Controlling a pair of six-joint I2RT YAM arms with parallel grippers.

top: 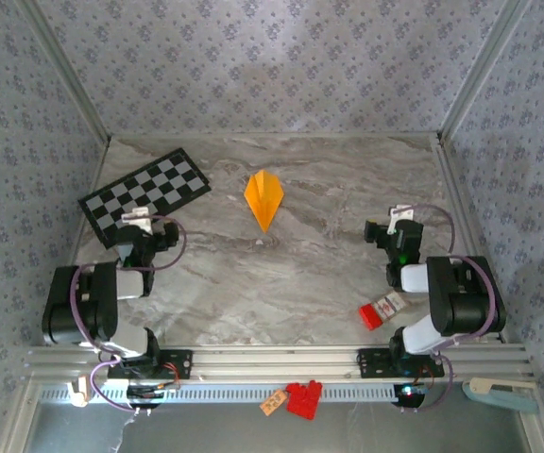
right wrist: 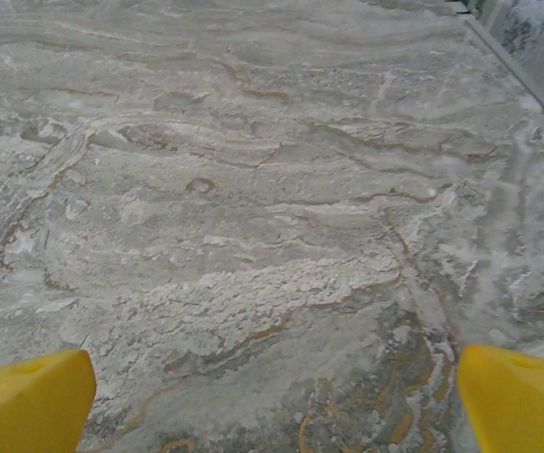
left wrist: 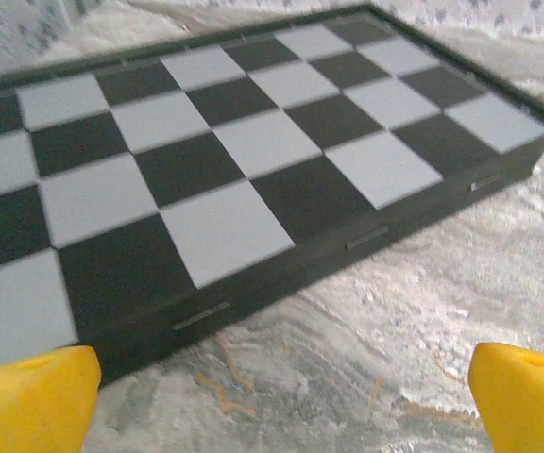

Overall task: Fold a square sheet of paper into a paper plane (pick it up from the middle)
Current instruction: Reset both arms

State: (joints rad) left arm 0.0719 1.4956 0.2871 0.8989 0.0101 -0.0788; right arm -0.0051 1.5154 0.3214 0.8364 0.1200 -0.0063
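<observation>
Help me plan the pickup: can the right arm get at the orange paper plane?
Probably yes: the paper plane lies alone on the table, nothing between it and the open right gripper.

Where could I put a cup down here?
The widest bare table lies between the left arm and right arm, nearer than the paper plane. The far right corner is bare too. Crowded: the left by the checkered board, the near right by the red block.

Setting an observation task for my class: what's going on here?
Nothing is being handled. An orange-yellow paper folded into a pointed dart lies mid-table, apart from both arms. The left arm's jaws stand open beside the black-and-white checkered board; the right arm's jaws stand open over bare marbled tabletop. A small red block sits near the right arm's base.
</observation>
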